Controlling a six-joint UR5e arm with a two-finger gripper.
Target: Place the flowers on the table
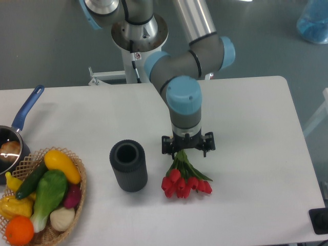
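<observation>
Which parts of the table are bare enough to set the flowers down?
Bare: table right of the gripper and flowers, and the back strip left of the arm. Crowded: front left, with basket, pot and black cylinder.

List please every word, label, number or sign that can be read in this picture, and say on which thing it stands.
No text can be read here.
Robot arm: a small white sticker with a red mark sits on the base column, too small to read.
Dark cylinder vase, flowers, wicker basket, pan, table: no writing shows on them.
</observation>
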